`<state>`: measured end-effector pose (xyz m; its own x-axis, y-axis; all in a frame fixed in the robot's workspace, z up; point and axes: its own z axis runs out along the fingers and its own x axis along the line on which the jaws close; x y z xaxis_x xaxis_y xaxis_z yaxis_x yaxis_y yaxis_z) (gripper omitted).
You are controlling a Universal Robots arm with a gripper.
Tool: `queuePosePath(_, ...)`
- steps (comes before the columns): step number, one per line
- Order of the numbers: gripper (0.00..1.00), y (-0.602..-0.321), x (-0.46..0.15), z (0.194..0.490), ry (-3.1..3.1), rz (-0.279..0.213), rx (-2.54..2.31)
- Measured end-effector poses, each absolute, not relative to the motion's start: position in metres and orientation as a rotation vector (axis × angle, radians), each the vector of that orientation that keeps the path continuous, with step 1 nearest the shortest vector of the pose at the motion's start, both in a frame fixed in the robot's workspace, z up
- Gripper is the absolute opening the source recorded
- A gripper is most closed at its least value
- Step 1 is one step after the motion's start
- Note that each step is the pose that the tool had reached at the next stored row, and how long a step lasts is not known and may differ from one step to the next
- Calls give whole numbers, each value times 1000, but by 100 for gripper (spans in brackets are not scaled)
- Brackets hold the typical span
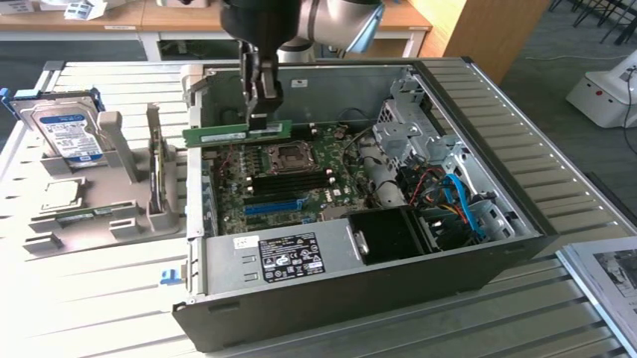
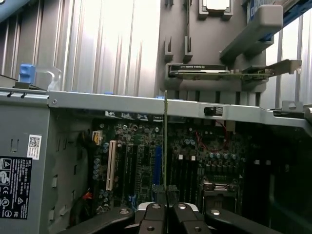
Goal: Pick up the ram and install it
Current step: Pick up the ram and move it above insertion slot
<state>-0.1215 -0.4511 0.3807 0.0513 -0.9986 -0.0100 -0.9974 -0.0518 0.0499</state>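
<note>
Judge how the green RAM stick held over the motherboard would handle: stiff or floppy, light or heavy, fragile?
Probably stiff: the RAM stick juts straight out from the jaws without sagging. Likely light, since a small pinch on its upper edge carries it. Probably fragile and apt to tip if stood on edge: seen edge-on in the wrist view, it looks very thin.

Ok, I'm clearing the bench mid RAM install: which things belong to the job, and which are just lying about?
In the job: ram, gripped by the claw over the motherboard; the black slots.
Lying about: hard drive, grey stand, printed sheet.
</note>
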Motion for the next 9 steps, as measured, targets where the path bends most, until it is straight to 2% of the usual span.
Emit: queuePosePath(9, 12, -451, -96, 381, -2143, -65, 2256)
